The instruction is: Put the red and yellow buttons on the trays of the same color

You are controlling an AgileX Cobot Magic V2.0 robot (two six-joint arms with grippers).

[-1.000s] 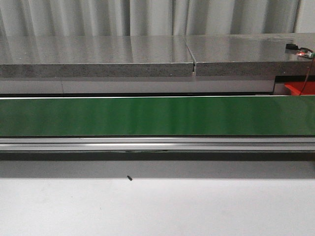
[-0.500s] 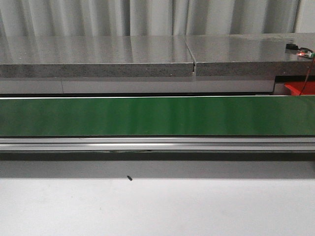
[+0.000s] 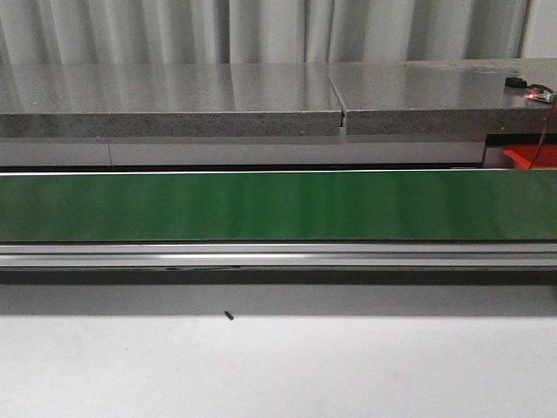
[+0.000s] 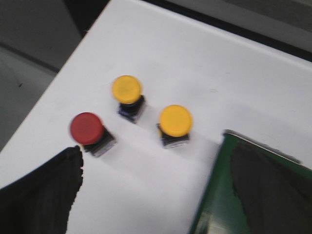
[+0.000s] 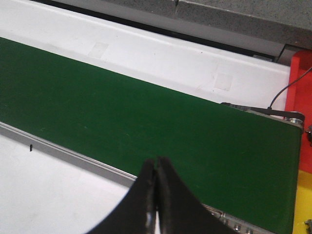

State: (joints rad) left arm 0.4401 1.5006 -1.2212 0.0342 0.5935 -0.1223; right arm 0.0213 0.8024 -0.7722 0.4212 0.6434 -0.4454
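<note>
Left gripper (image 4: 146, 204) jaws wide above 1 red button (image 4: 87, 128), 2 yellow buttons (image 4: 127, 89); right gripper (image 5: 156, 200) jaws closed empty over belt (image 5: 146, 126).

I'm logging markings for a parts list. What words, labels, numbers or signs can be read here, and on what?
None can be read.
Red button and the two yellow buttons: plain caps, blurred.
Green belt: unmarked.
Small device on the grey counter: too small to read.

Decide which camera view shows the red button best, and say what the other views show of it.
The left wrist view shows it best: the red button stands on the white table, apart from two yellow buttons. The picture is slightly blurred. The front view and the right wrist view show only the green belt, no button at all.
</note>
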